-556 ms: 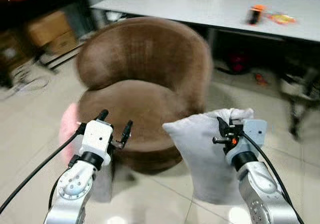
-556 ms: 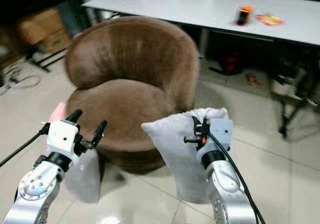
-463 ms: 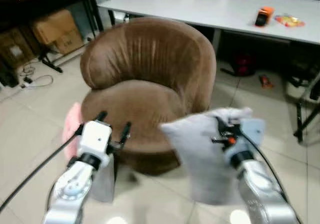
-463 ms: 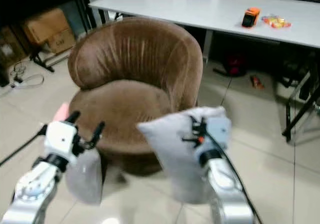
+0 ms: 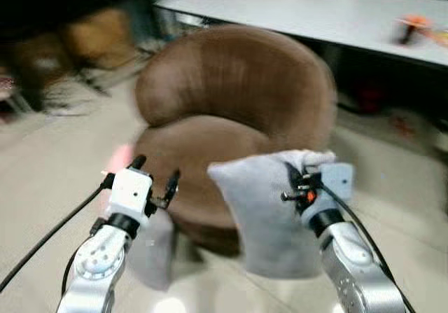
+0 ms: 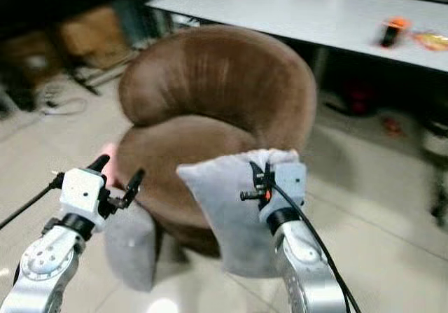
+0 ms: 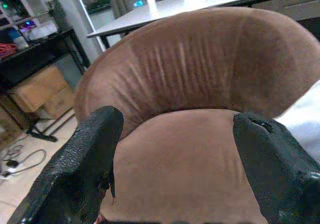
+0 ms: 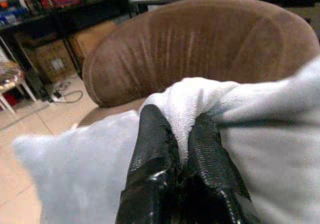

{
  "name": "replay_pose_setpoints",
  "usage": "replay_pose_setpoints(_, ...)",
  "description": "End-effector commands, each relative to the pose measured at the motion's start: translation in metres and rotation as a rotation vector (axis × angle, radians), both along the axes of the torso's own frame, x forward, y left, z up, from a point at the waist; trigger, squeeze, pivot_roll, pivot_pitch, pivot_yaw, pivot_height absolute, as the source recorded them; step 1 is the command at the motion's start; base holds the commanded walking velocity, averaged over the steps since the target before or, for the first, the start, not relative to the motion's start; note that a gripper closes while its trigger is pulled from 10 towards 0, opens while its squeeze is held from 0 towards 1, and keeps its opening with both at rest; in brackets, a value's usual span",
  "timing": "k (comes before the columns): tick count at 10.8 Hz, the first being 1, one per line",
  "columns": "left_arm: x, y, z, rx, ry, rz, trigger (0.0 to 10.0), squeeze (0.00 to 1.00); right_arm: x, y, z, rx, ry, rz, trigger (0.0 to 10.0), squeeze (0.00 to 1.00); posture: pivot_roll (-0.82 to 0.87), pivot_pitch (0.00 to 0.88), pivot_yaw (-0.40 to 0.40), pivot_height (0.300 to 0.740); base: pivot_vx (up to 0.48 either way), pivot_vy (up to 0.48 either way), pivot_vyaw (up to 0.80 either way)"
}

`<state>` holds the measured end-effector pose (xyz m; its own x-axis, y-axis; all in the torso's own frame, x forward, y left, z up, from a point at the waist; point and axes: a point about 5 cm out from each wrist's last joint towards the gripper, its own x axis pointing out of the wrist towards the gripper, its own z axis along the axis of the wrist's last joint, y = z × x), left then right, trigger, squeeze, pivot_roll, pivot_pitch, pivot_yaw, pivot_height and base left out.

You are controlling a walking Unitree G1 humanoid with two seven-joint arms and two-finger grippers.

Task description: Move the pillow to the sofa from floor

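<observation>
The robot stands facing a round brown armchair (image 5: 231,110) that serves as the sofa here, with a long white table (image 5: 301,8) behind it. The right gripper (image 8: 172,149) holds a pale grey pillow (image 5: 269,218) by a bunched fold at its top edge; in the right wrist view the two black fingers (image 8: 152,139) are pressed together on that fold. The pillow hangs clear of the tiled floor (image 5: 63,166), in front of the chair's front edge and toward the robot's right, and is not yet over the seat (image 6: 185,152).

The left gripper (image 5: 154,176) is raised just before the seat with its fingers spread and nothing between them; the left wrist view looks straight across the seat cushion to the curved backrest (image 7: 200,58). A pink object (image 5: 119,155) lies on the floor at the chair's left side, and a second grey cushion (image 6: 129,246) appears below the left arm; the blur hides their details.

Risks, as a judgement: the hold is a single pinch on loose fabric, so the cloth could slip out if the arm swings quickly. The pillow's lower edge hangs below seat level and could catch on the chair's front rim unless it is lifted first. Released too early, it would drop back to the floor.
</observation>
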<state>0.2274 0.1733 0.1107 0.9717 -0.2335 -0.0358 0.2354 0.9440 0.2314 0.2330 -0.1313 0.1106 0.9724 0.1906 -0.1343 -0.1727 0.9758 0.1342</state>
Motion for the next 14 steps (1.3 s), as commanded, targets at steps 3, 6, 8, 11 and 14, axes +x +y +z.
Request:
replay_pose_setpoints(3, 0.0, -0.003, 0.002, -0.007, -0.008, -0.009, 10.0, 0.0, 0.002, -0.006, 0.008, -0.006, -0.041, -0.016, 10.0, 0.0, -0.08, 0.0, 0.075, 0.74, 0.322, 0.0, 0.0)
replay_pose_setpoints(6, 0.001, -0.001, 0.002, -0.001, -0.009, -0.004, 10.0, 0.0, 0.006, -0.008, 0.008, -0.011, -0.043, -0.036, 10.0, 0.0, -0.08, 0.0, 0.074, 0.74, 0.306, 0.0, 0.0)
replay_pose_setpoints(8, 0.001, -0.001, 0.003, 0.0, -0.009, -0.005, 10.0, 0.0, 0.007, -0.012, 0.007, -0.015, -0.045, -0.059, 10.0, 0.0, -0.08, 0.0, 0.082, 0.74, 0.307, 0.0, 0.0)
replay_pose_setpoints(11, 0.002, -0.001, 0.003, 0.0, -0.007, -0.016, 10.0, 0.0, 0.007, -0.015, 0.008, 0.003, -0.046, -0.076, 10.0, 0.0, -0.08, 0.0, 0.09, 0.74, 0.304, 0.0, -0.27)
replay_pose_setpoints(14, 0.002, -0.001, 0.002, -0.002, -0.004, -0.021, 10.0, 0.0, 0.007, -0.016, 0.008, -0.012, -0.053, -0.086, 10.0, 0.0, -0.09, 0.0, 0.092, 0.74, 0.306, 0.0, 0.0)
